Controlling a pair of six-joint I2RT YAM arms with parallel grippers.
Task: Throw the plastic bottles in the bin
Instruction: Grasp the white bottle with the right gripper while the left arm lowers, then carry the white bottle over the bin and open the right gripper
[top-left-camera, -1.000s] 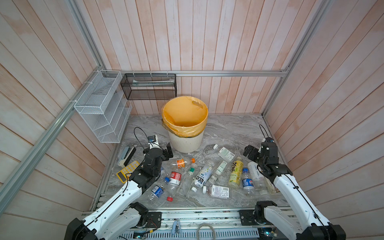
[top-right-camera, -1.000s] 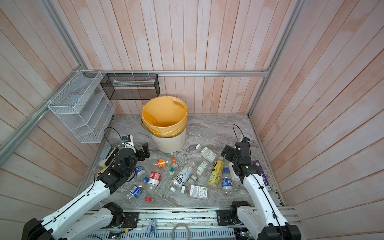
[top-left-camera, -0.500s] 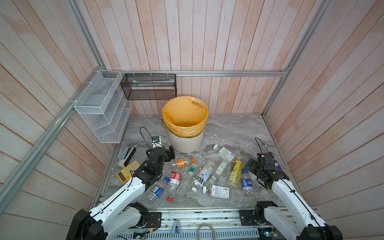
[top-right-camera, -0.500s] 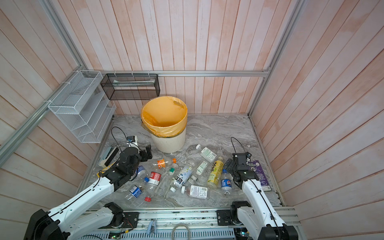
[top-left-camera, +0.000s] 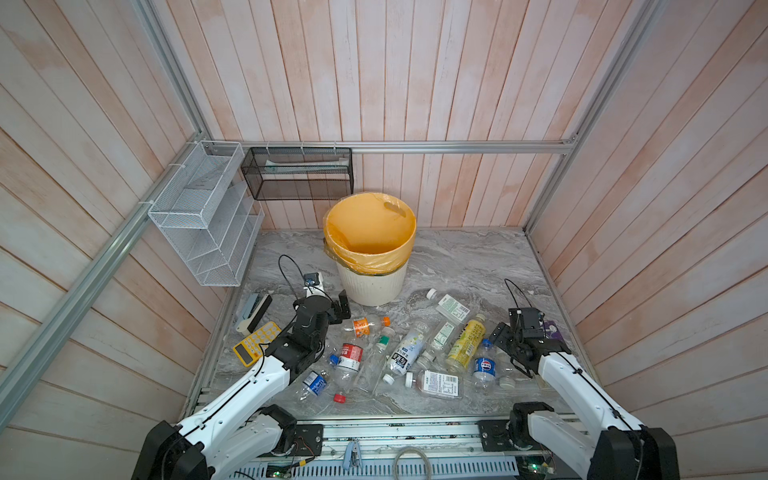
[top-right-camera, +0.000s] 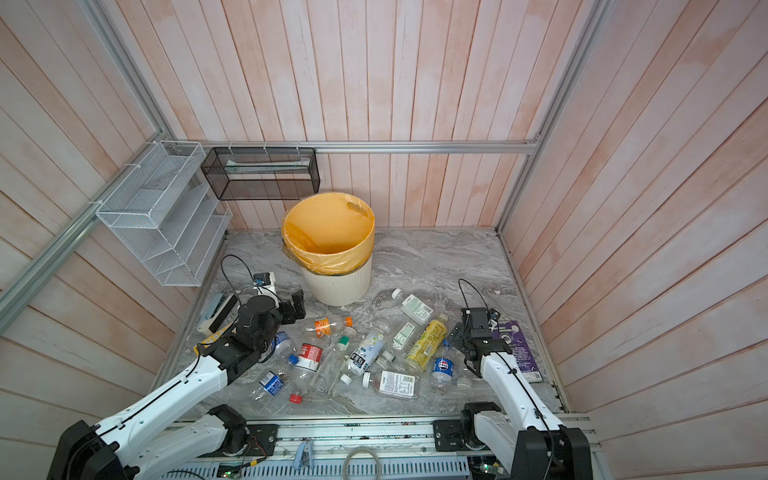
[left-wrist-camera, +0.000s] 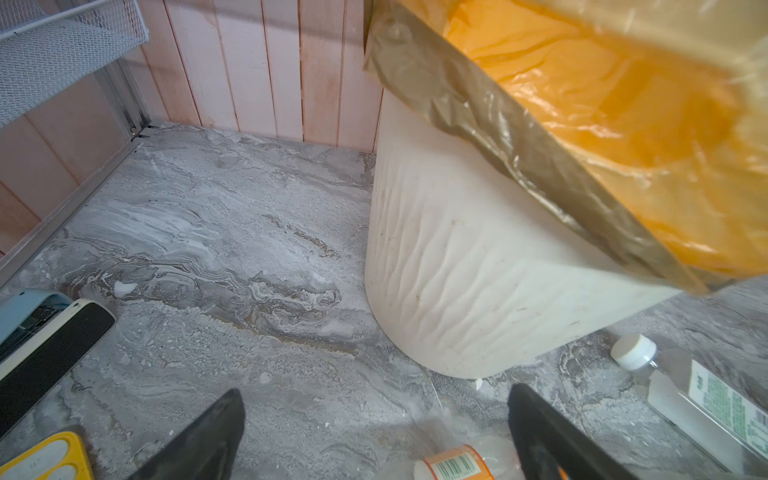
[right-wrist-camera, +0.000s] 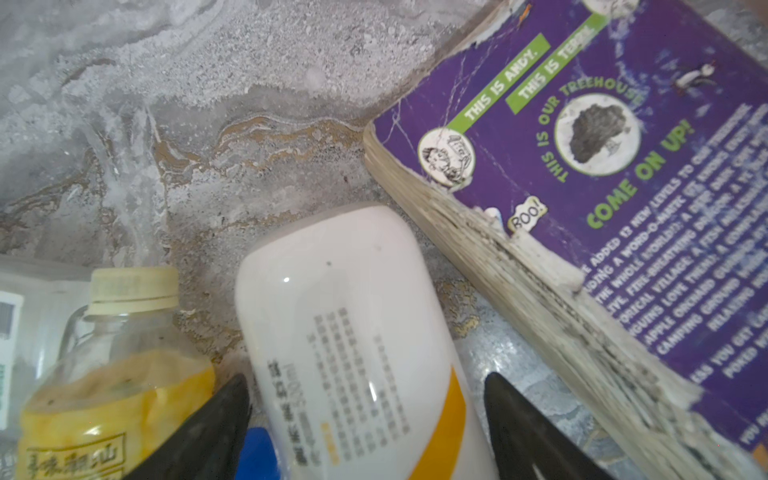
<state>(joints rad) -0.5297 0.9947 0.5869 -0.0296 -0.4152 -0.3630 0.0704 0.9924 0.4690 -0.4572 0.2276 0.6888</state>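
Several plastic bottles (top-left-camera: 409, 347) lie scattered on the marble floor in front of the bin (top-left-camera: 370, 286), a cream ribbed bucket with a yellow-orange liner. My right gripper (right-wrist-camera: 365, 378) is low at the right side, its jaws open and straddling a white bottle (right-wrist-camera: 345, 316) with an orange stripe; a gap shows at one finger. A yellow bottle (right-wrist-camera: 112, 374) lies beside it. My left gripper (left-wrist-camera: 374, 432) stands open over bare floor by the bin's base (left-wrist-camera: 478, 291), holding nothing. An orange-labelled bottle (left-wrist-camera: 453, 465) lies close to one of its fingers.
A purple book (right-wrist-camera: 623, 166) lies right beside the white bottle, against the right wall. A yellow calculator (top-left-camera: 253, 343) and a black-and-white device (top-left-camera: 253, 309) lie at the left edge. White (top-left-camera: 203, 216) and black (top-left-camera: 297, 174) mesh racks hang on the walls.
My right arm has come down to the floor beside the book and its jaws have narrowed around the white bottle. My left gripper has moved only slightly to the right, still open.
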